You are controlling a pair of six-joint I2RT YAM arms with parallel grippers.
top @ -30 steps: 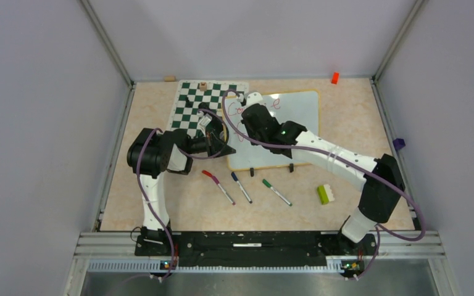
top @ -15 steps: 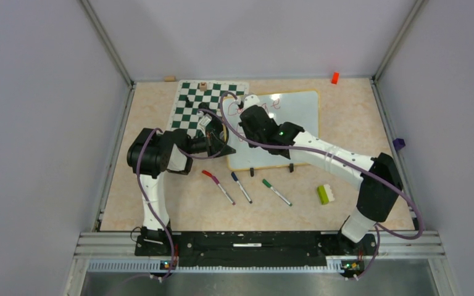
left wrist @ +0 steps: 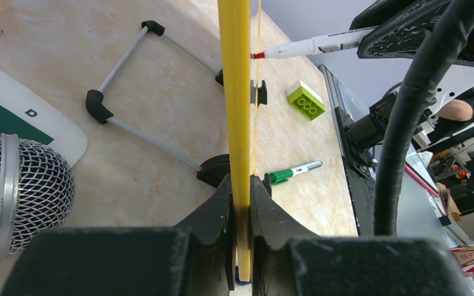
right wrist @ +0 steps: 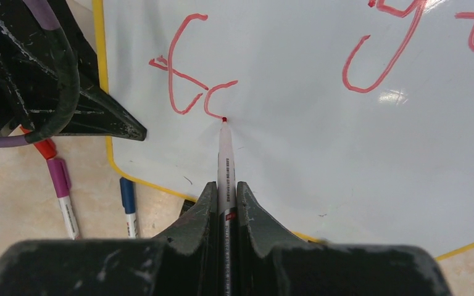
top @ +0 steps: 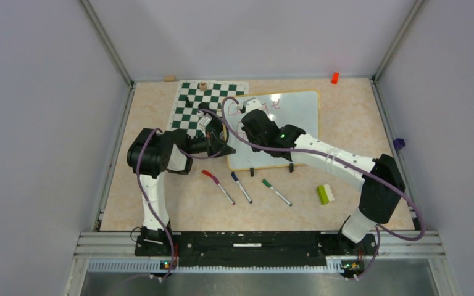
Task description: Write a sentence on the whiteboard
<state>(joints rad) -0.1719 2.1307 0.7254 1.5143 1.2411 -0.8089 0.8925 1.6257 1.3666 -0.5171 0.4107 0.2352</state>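
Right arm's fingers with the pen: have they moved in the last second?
Yes. The right fingers slid toward the whiteboard's left rim and its clipped near edge, uncovering more red writing.

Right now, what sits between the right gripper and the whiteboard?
Only the red-tipped marker that the right gripper clamps, its tip touching the whiteboard. The right wrist view shows this.
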